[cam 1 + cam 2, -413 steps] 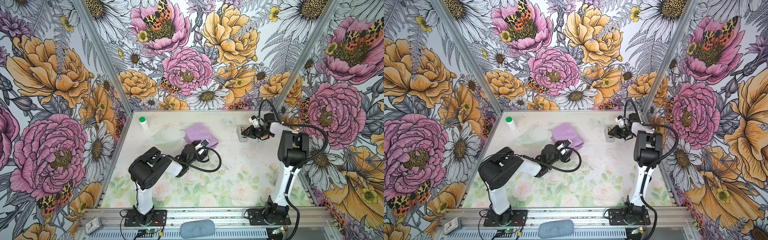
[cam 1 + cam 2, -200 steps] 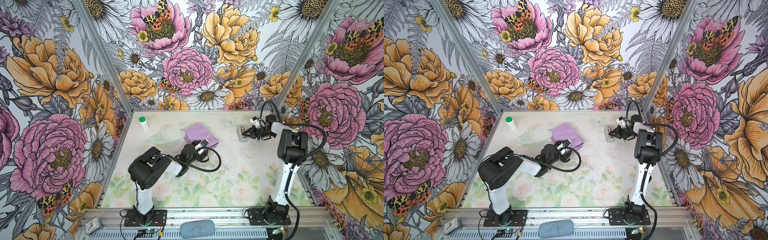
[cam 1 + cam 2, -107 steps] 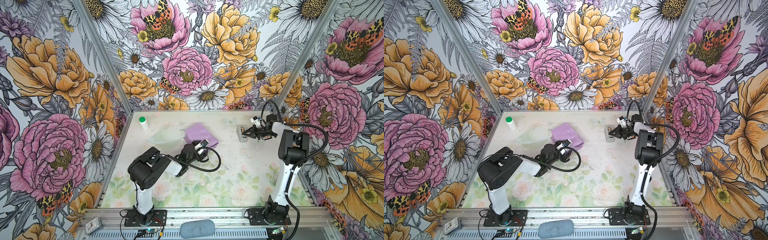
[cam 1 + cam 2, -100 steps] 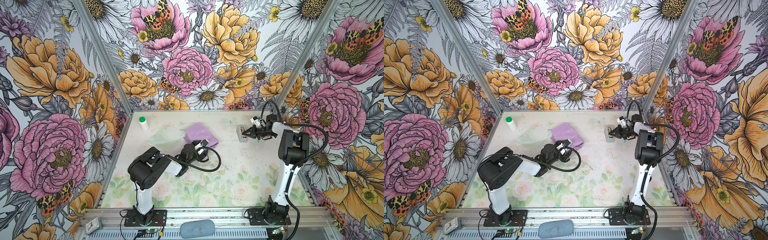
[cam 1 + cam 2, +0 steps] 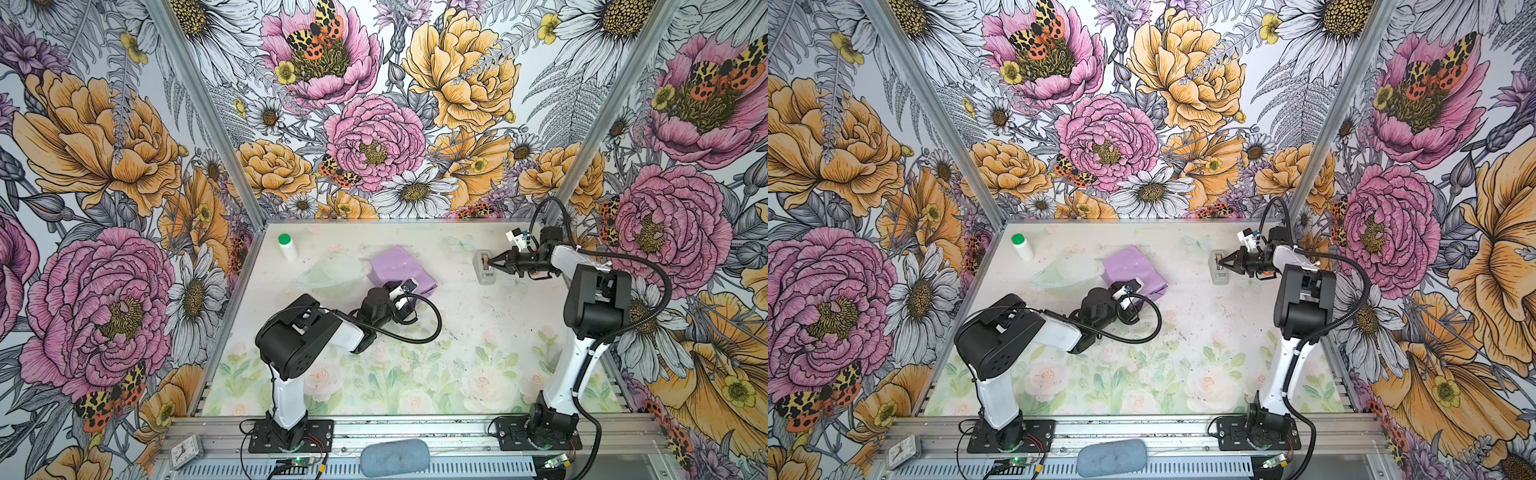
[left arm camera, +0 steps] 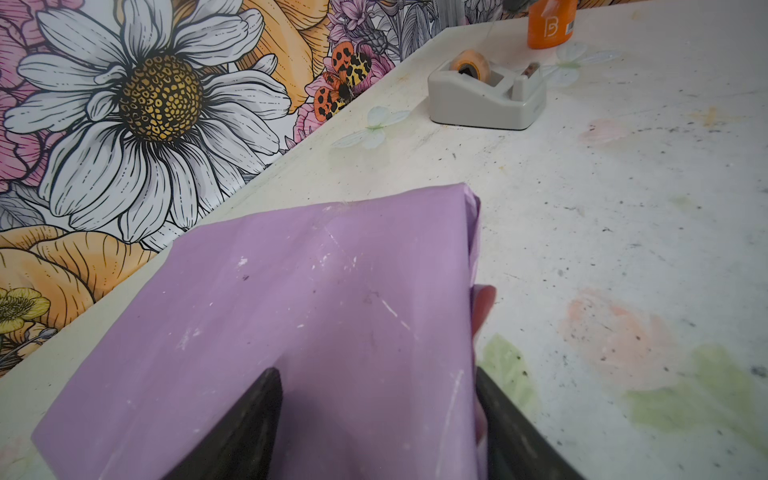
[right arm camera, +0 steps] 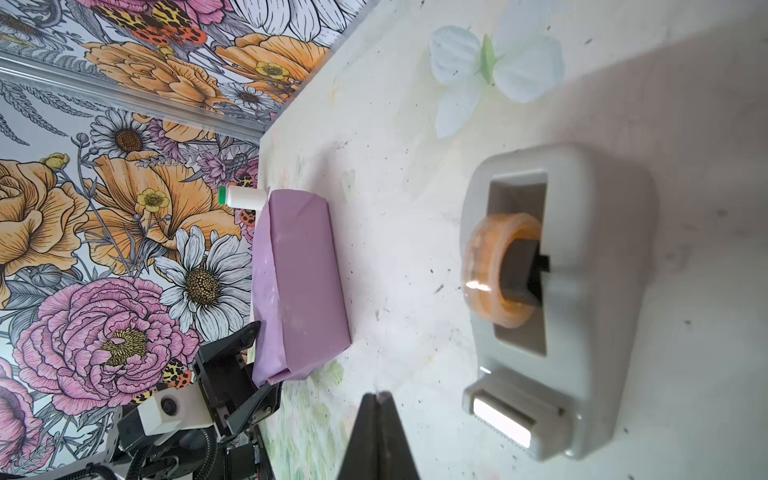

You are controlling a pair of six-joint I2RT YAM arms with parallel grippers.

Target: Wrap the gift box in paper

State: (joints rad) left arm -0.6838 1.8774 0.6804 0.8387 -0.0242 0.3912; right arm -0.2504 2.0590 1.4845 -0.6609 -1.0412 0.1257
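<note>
Only the right arm had shifted slightly since two seconds before, its gripper rising a little and closing by the tape dispenser; the left arm and the parcel had kept their places. The left arm lay low, stretched forward over the table, with the left gripper spread wide and clamped on the near end of the wrapped parcel, one finger on each side. The right arm stood tall with its elbow bent and reached leftward in both top views. The right gripper was pinched tight with nothing visible between its jaws, its tip just beside the dispenser's cutter. The paper looked lilac, creased and flecked with white. It was folded all round the gift box, which lay hidden underneath at the table's back middle, well apart from the dispenser. Counted: two arms, one parcel, one dispenser, one green-capped white bottle, one orange bottle.
</note>
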